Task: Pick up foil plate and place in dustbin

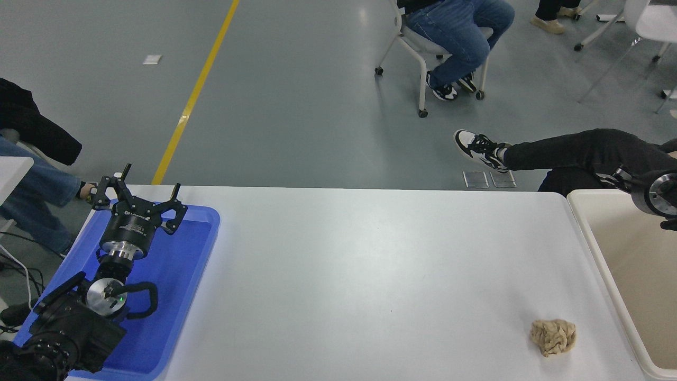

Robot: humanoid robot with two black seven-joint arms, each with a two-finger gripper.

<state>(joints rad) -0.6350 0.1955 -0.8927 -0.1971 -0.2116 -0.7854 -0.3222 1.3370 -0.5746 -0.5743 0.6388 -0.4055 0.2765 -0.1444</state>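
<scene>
Left pincer [140,197] parked down at the lower left, hanging over the blue tray [180,275], spread wide open and holding nothing. Not part of the action, by the look of it.

Further along the near edge of the counter [370,264]: a crumpled tan paper ball [553,337], just beside the dustbin [582,217] but not touching it. Not the target, so best left alone.

Then the dustbin itself, big beige thing at the right end of the counter, cut off by the frame so only part of the smooth inside shows. No foil plate anywhere in view, honestly. Not on the counter, not in the blue tray, not in the visible bit of the bin. Could be lying in the cropped part or hidden under the right arm, can't say.

Right arm [658,193] poking in from the right edge above the bin's far corner, its pincer and fingers showing. Can't tell whether that pincer is open, closed or carrying anything.

On handling, purely a guess for thin foil: super light, floppy, dents and folds under any real squeeze, a bit slick too. Probably best pinched across the rolled rim on a long side, gently, since the rim tends to be the stiffest part.

Beyond the counter: a person's outstretched leg and sneaker [478,148], and farther off someone seated on a wheeled chair [455,32].
</scene>
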